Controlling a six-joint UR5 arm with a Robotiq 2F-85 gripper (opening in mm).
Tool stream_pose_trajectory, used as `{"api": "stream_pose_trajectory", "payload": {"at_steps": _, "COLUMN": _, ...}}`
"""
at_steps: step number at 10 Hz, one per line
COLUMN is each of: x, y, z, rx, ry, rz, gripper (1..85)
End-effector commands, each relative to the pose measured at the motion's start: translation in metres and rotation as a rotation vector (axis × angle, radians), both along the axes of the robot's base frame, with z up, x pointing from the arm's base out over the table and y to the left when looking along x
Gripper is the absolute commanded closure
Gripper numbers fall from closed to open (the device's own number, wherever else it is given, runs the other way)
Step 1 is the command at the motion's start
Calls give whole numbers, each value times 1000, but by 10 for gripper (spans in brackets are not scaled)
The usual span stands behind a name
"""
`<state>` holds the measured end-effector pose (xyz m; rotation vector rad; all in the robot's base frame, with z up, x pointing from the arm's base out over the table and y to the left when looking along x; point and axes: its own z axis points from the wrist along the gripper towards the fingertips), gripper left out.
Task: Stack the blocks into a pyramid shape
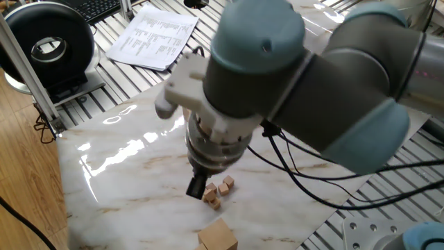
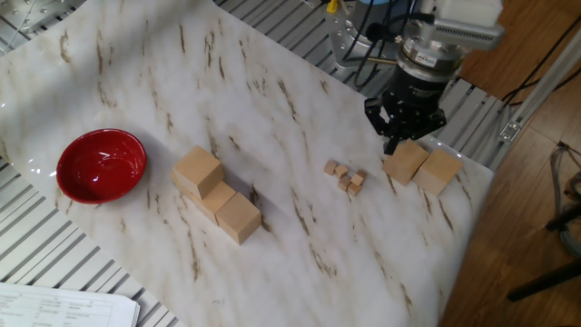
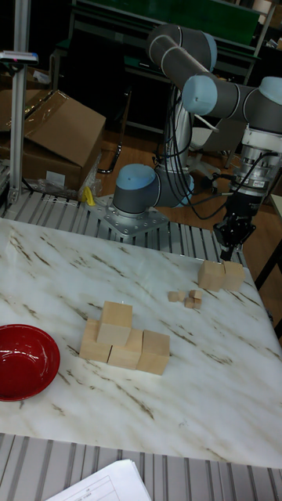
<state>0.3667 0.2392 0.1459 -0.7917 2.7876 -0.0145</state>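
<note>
While my arm fills most of one fixed view, my claw (image 2: pixel 402 141) hangs just above the near edge of the two loose blocks (image 2: pixel 422 166) at the table's (image 2: pixel 136 82) corner, empty. Fingers look close together, but I cannot tell if they are fully closed. The two loose blocks sit side by side, touching. The tiny cubes (image 2: pixel 346 174) lie in a small cluster just beside them, toward the middle of the marble top. The pyramid shape (image 3: pixel 124 341) is part built: three blocks in a bottom row, one block on top at the bowl end, well apart from my claw. The red bowl (image 2: pixel 101 165) sits near that stack. In one fixed view only one big block (image 1: pixel 218 236) shows, at the bottom edge. Papers (image 1: pixel 154 35) lie beyond the table.
</note>
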Motion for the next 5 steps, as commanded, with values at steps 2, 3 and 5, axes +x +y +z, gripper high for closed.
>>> {"api": "stream_pose_trajectory", "payload": {"at_steps": 2, "x": -5, "y": 11, "z": -9, "rx": 31, "ry": -4, "rz": 27, "gripper": 843}}
{"api": "stream_pose_trajectory", "payload": {"at_steps": 3, "x": -5, "y": 11, "z": -9, "rx": 31, "ry": -4, "rz": 29, "gripper": 843}}
{"api": "stream_pose_trajectory", "payload": {"at_steps": 5, "x": -4, "y": 8, "z": -9, "rx": 19, "ry": -7, "rz": 27, "gripper": 843}}
